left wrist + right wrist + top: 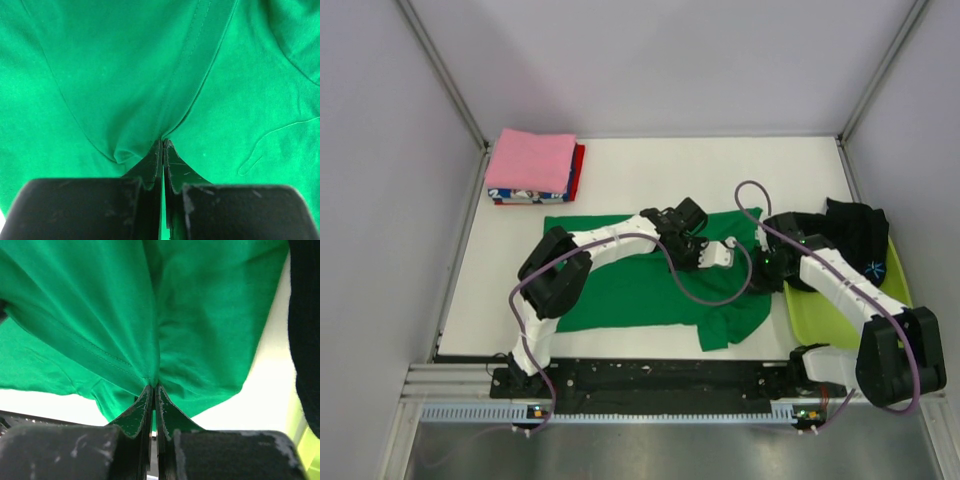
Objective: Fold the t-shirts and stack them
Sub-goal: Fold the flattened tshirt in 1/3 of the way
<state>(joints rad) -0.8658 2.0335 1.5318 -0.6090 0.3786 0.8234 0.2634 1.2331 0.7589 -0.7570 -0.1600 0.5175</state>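
A bright green t-shirt (620, 290) lies spread across the middle of the table. My left gripper (728, 248) is shut on a pinch of its cloth (150, 100) near the shirt's upper right part. Just to the right, my right gripper (760, 258) is shut on the green cloth (160, 315) at the shirt's right side, lifting it off the white table. A black t-shirt (855, 235) lies heaped in the tub at the right. A folded stack with a pink t-shirt (530, 160) on top rests at the back left, red and blue-white edges showing under it.
A lime-green plastic tub (830, 315) stands at the right edge under the black shirt. Grey walls and metal frame posts (440, 70) close in the table on three sides. The arms' base rail (650, 375) runs along the near edge.
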